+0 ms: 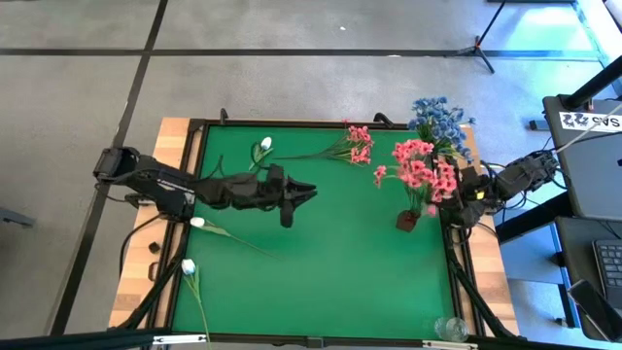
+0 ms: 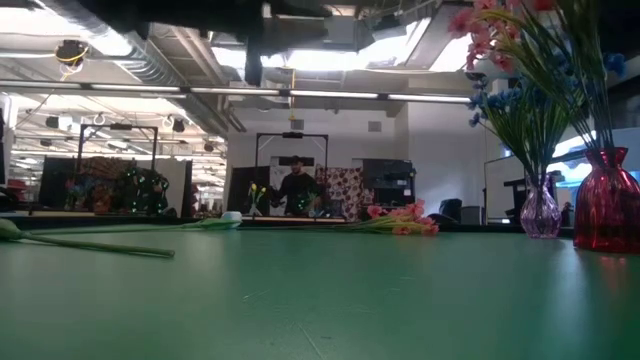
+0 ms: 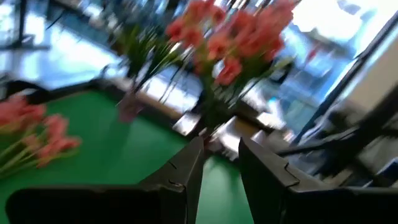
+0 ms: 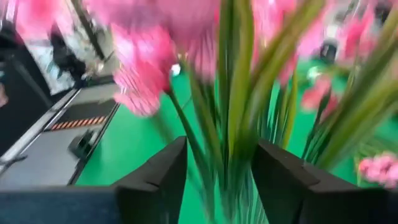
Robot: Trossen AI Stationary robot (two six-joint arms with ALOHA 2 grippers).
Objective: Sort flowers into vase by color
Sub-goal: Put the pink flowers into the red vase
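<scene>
Right hand (image 4: pixel 217 180): fingers parted, green stems of the pink flowers (image 1: pixel 424 167) between them, contact not clear; these stand in the red vase (image 1: pixel 407 220) at the table's (image 1: pixel 330 262) right edge. Blue flowers (image 1: pixel 439 117) stand in the vase behind. Left hand (image 1: pixel 301 194): open, empty, over mid-table. One pink spray (image 1: pixel 356 144) and three white buds (image 1: pixel 197 223) lie on the table

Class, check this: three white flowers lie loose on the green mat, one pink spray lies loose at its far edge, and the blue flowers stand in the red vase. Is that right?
Not quite. The blue flowers stand in the clear purple-tinted vase, not the red vase; the low view shows it. The three white flowers and the loose pink spray are as stated.
</scene>
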